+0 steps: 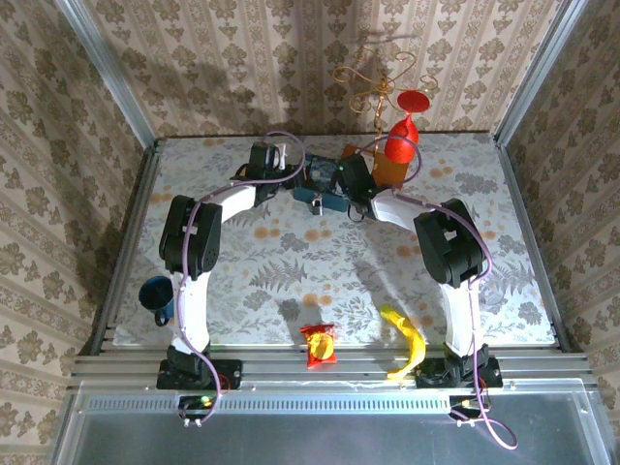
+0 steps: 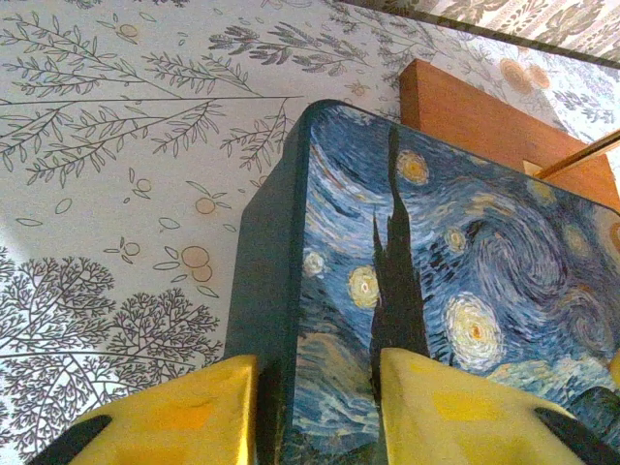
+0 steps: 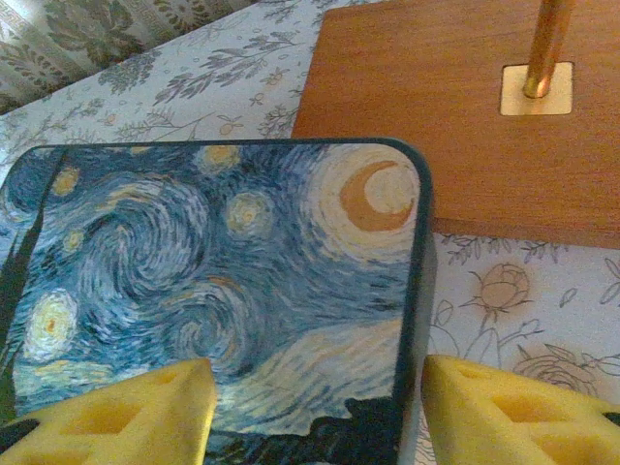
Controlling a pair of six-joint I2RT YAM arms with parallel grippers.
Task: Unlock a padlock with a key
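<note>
The padlock is at the front of the tin; the key is hidden or out of view. Both grippers are at the blue swirl-painted tin box at the back of the table. My left gripper is open; its yellow fingers straddle the left edge of the tin, one outside the dark side wall, one over the lid. My right gripper is part open across the right edge of the tin, one finger over the lid and the other finger over the tablecloth. In the top view, the left gripper and right gripper flank the tin.
A wooden base with a brass rod touches the tin's far side; it carries a gold wire stand and red pieces. A blue cup stands at the left, and a red packet and a banana lie near the front edge.
</note>
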